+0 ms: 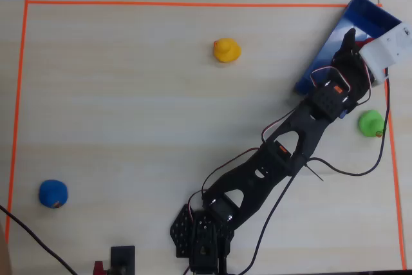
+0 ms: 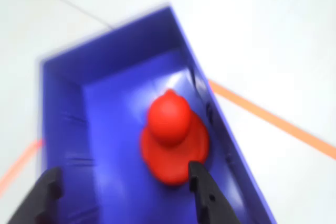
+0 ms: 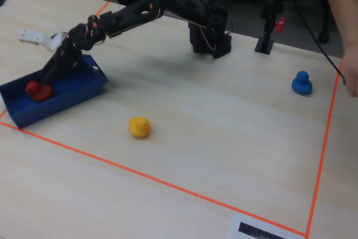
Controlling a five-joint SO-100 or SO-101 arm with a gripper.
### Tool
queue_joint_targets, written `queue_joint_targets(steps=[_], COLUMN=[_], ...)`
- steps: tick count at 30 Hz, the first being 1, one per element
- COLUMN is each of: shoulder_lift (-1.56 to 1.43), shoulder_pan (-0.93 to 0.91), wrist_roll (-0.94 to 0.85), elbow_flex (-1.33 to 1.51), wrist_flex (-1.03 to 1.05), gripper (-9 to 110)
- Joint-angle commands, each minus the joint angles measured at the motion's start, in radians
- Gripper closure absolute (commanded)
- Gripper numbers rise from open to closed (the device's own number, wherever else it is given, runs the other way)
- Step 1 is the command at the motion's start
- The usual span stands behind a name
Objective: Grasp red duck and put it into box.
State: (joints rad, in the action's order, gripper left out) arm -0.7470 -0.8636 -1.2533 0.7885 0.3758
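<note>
The red duck [image 2: 171,137] lies on the floor of the blue box [image 2: 105,43], close to its right wall in the wrist view. My gripper [image 2: 126,192] hangs just above it, open and empty, with the right finger [image 2: 202,192] next to the duck's body. In the fixed view the duck [image 3: 36,89] sits at the left end of the box [image 3: 67,100], with the gripper [image 3: 49,78] over it. In the overhead view the box [image 1: 364,11] stands at the upper right, and the gripper [image 1: 349,38] covers the duck.
A yellow duck [image 1: 226,49] sits mid-table, a green duck [image 1: 370,123] beside the arm's right, and a blue duck [image 1: 53,193] at the lower left. Orange tape [image 1: 193,3] borders the work area. A person's hand [image 3: 352,65] shows at the right edge of the fixed view.
</note>
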Motion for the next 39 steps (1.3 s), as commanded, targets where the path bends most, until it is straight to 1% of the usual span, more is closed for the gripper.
queue_joint_targets(steps=[1,3,5,6,8,9,11,15,21,22,25,27,31,36,39], shoulder_lift=[-0.213,-0.308,-0.417,-0.48,-0.623,-0.704,-0.882,-1.285,-1.924,-2.008,-2.198,-2.272,-2.385,-2.549,-2.563], shoulder_pan=[0.005,0.021,0.048,0.064,0.107,0.13,0.192,0.362,0.638,0.68,0.77,0.808,0.859,0.89,0.894], wrist_roll=[0.091,0.14,0.163,0.173,0.181,0.175,0.13,-0.072,-0.305,-0.347,-0.394,-0.442,-0.453,-0.453,-0.453], elbow_flex=[-0.06,-0.037,-0.002,0.025,0.11,0.173,0.328,0.752,1.496,1.595,1.841,1.967,2.12,2.24,2.272], wrist_flex=[0.054,0.112,0.212,0.268,0.385,0.445,0.557,0.724,0.836,0.859,0.888,0.881,0.861,0.92,0.942], gripper=[69,71,76,82,100,101,101,101,101,101,101,101,101,101,101])
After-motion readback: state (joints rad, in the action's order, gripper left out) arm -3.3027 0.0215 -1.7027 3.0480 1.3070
